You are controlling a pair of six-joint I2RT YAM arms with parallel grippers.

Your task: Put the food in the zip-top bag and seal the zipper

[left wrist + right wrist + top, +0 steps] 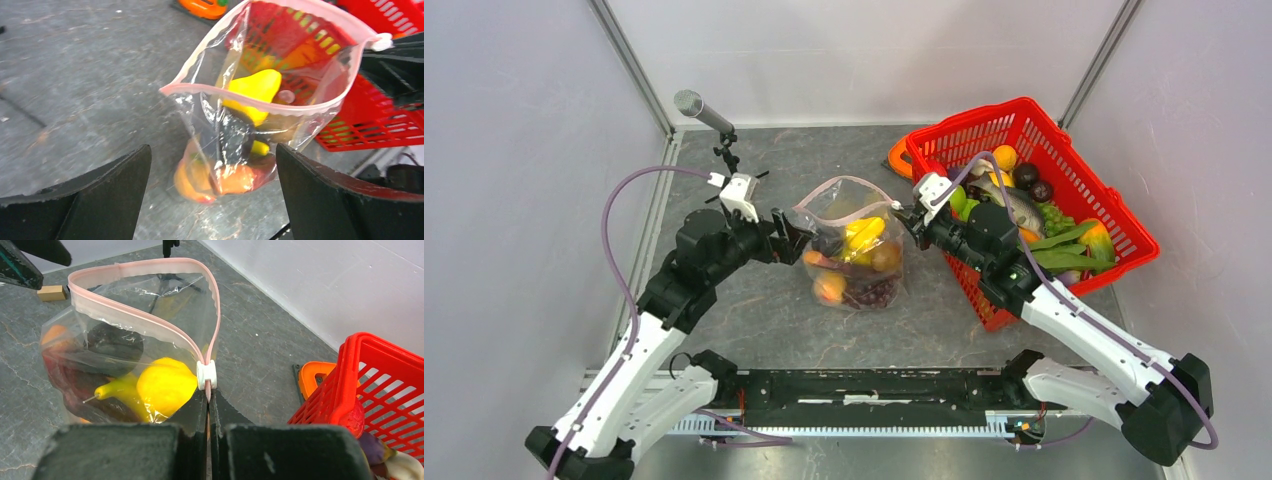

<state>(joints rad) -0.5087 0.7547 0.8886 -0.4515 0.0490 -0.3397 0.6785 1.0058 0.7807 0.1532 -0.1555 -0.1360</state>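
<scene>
On the grey table, the clear zip-top bag of plastic toy food stands agape, with the right gripper clamped on its slider-end corner and the left gripper wide open and empty nearby, so the unbraced pale-pink zipper strip may buckle or the bag may tip.

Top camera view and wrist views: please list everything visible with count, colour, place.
zip-top bag: one, clear, table centre, mouth open
zipper: one, pink, along bag mouth
slider: one, white, zipper end at right gripper
food in bag: several, yellow, orange, dark, inside
basket: one, red, right rear
food in basket: many, green, orange, dark
ring-shaped object: one, orange, left of basket
microphone: one, grey, rear left
table: one, dark grey, underneath
left gripper: one, black, open, left of bag
right gripper: one, black, shut on bag edge
</scene>
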